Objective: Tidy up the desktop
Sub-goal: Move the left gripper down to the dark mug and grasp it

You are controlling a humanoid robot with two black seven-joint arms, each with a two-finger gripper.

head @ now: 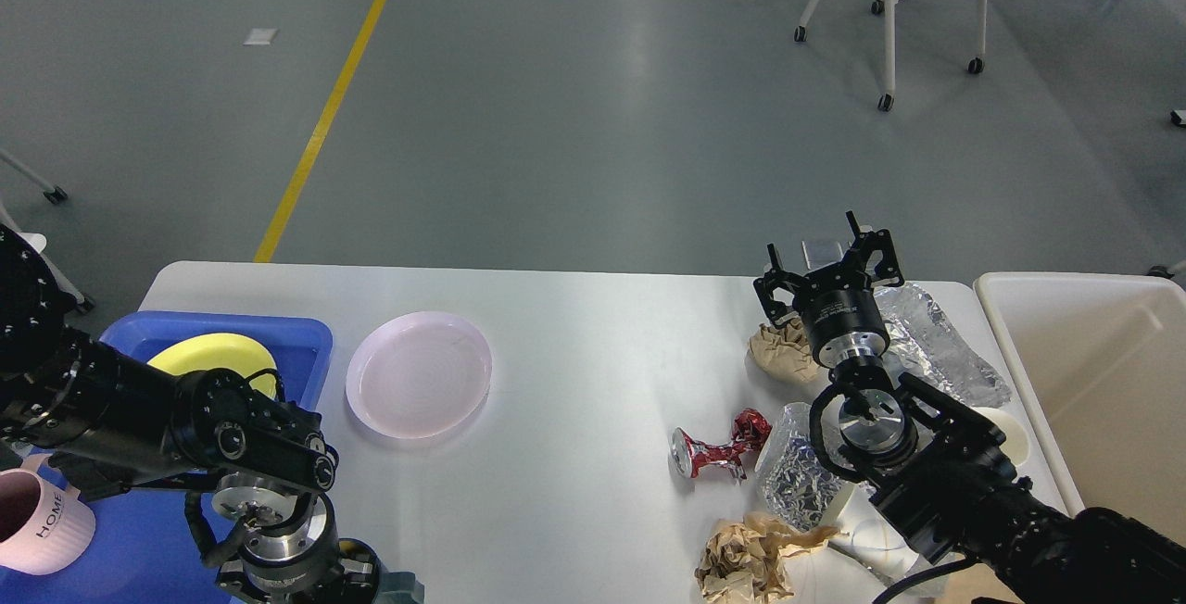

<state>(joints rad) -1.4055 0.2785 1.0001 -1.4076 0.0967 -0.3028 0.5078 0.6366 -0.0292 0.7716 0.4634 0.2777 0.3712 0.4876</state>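
- Head view, writing: lettering "HOME" reads on the side of a pink mug [32, 530] at the lower left edge; no other writing is legible.
- Head view, containers: the mug stands in a blue tray [306, 345], which also holds a yellow plate [208, 354] at its far end.
- A pink plate [419, 374], with nothing in it, lies on the white table [574, 326] just right of the blue tray.
- A cream-white bin [1079, 354] stands off the table's right end; what shows of its inside is bare.
- Well right of the pink plate lies a crushed red can [718, 448], with crumpled foil [936, 340] and a second foil wad [797, 474] beyond it, brown paper wads [783, 349] and [746, 558], and a white round object [1005, 437] partly hidden by the arm.
- The table spans the lower half of the view, from the blue tray to the bin.
- Left pincer [310, 585] points down at the bottom edge, just right of the tray's near corner, above a dark teal cup [394, 585]; I cannot tell whether it is clenched.
- Right pincer [827, 261] points away over the table's far right edge, its fingers spread and released, grasping nothing.
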